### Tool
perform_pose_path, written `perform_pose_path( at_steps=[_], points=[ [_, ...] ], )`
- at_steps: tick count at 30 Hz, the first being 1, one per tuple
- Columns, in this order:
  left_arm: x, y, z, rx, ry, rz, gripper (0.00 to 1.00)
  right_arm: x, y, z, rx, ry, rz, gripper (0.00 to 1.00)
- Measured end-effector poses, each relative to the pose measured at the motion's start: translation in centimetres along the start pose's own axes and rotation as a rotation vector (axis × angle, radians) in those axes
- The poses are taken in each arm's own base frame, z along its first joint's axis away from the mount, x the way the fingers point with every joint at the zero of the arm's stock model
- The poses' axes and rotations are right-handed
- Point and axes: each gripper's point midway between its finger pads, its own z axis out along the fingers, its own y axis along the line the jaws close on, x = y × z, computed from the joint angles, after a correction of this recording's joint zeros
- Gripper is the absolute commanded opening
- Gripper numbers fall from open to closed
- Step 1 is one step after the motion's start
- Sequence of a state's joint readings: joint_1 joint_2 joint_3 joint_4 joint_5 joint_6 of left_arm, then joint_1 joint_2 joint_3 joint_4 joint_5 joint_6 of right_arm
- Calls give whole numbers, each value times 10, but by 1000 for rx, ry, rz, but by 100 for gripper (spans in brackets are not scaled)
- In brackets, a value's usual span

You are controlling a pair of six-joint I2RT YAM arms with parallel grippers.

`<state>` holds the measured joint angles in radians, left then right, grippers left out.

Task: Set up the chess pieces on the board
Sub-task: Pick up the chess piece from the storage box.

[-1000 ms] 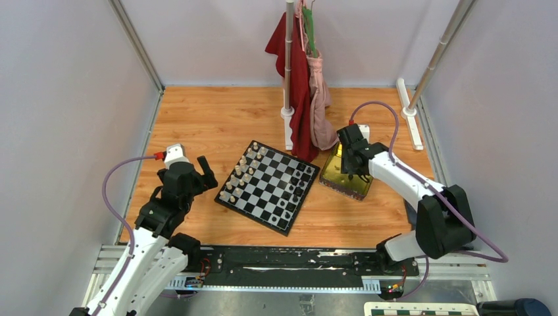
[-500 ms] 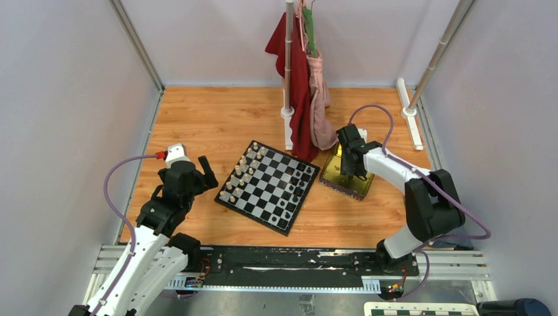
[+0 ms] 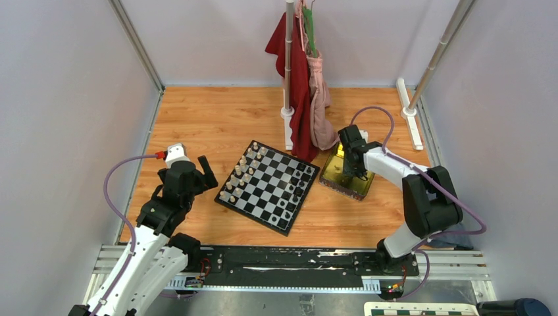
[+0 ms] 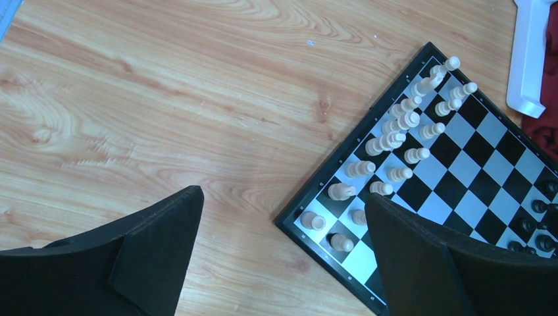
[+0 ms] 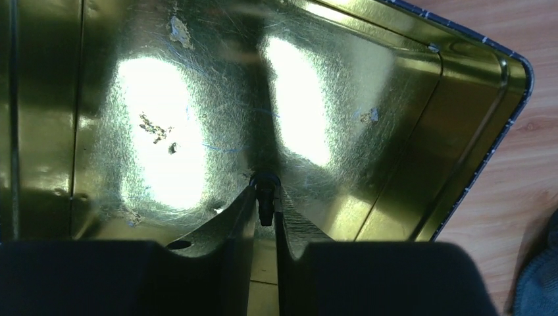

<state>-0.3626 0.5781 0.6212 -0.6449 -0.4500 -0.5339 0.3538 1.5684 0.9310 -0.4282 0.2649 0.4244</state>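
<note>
Black chess pieces [image 3: 300, 172] stood on the right side of the chessboard [image 3: 268, 187] in the top view, cream pieces [image 3: 240, 172] on its left; the right gripper [image 3: 349, 170] hung inside the gold tin tray [image 3: 355, 189]. Left wrist: the left gripper [image 4: 281, 197] spread wide above the wooden table [image 4: 164, 99] beside the board. Right wrist: narrow-set jaws pinched one tiny black piece [image 5: 265, 191] in the tray.

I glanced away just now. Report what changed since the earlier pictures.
The right gripper, down in the gold tin, closed onto a black chess piece, and its elbow drew inward. The left gripper stays open beside the board; nothing there moved.
</note>
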Motion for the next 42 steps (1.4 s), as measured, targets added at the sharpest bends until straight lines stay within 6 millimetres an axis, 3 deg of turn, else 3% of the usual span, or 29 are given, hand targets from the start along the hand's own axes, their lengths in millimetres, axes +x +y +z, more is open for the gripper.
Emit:
perform_pose_path(
  at_steps=[9,22,42],
  points=[
    [0,0,0,-1,1,1,100,1,-1,2,-5,3,8,0],
    [0,0,0,0,1,1,100,-1,-2,-5,-12,-11,10,0],
    [-2,0,-2,6,-8,-5,100,-10,-1,-50,-62,-96,-16,0]
  ],
)
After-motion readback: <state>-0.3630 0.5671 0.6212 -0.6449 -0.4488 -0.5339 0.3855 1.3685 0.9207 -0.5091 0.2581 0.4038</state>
